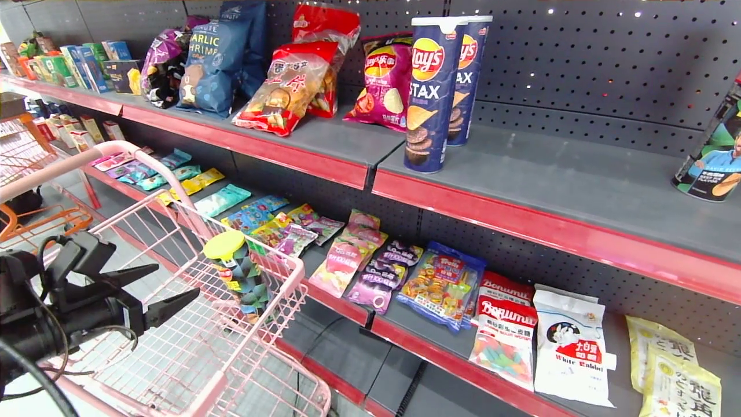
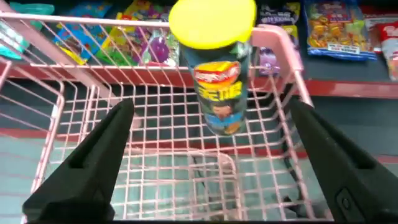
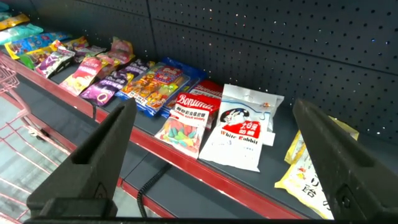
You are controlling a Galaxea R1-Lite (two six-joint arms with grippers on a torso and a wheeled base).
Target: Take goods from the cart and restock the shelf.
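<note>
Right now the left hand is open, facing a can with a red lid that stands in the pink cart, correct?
Not quite. The left wrist view shows the lid is yellow, not red. The rest holds: the left hand is open, facing the can standing in the pink cart.

The cart [image 1: 296,271] is painted wire; snack bags [image 1: 288,87] glossy.

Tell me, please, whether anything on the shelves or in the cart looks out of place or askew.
Nothing looks spilled or damaged. The one oddity is the red snack bag on the upper shelf: it slumps forward near the front edge, while the blue tubes nearby stand upright. The can in the cart stands upright.
</note>
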